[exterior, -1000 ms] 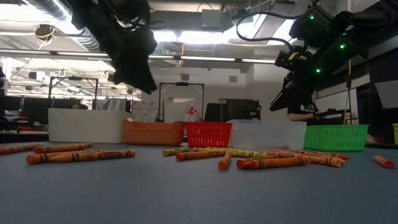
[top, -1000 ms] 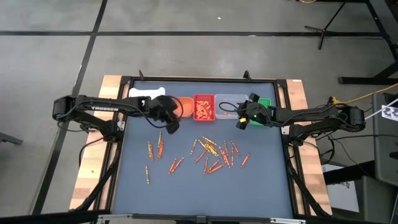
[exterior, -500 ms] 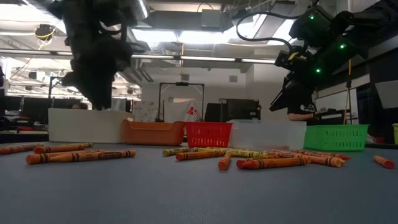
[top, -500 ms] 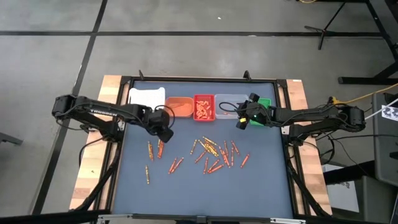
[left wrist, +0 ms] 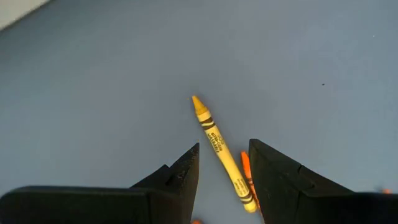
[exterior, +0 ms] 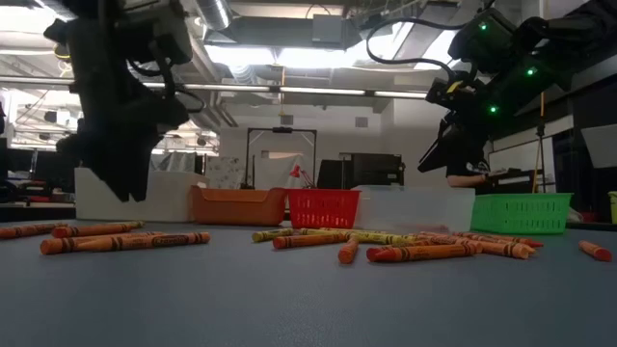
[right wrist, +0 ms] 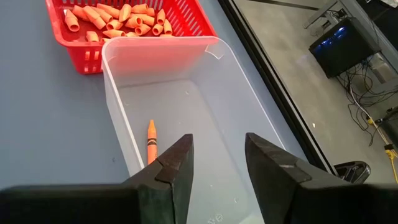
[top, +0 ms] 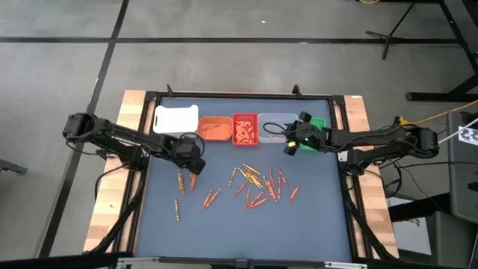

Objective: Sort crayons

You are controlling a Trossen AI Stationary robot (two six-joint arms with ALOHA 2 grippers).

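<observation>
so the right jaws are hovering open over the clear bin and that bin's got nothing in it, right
Not quite. The right gripper does hover open over the clear bin, but the bin isn't empty: the right wrist view shows one orange crayon lying inside it.

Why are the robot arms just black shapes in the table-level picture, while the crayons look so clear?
In the low view, bright ceiling lights sit behind the arms, so the left gripper and right gripper show as backlit silhouettes; the crayons on the table are evenly lit. In the left wrist view, the yellow crayon is sharp while that arm's near fingers are dark and soft-edged.
</observation>
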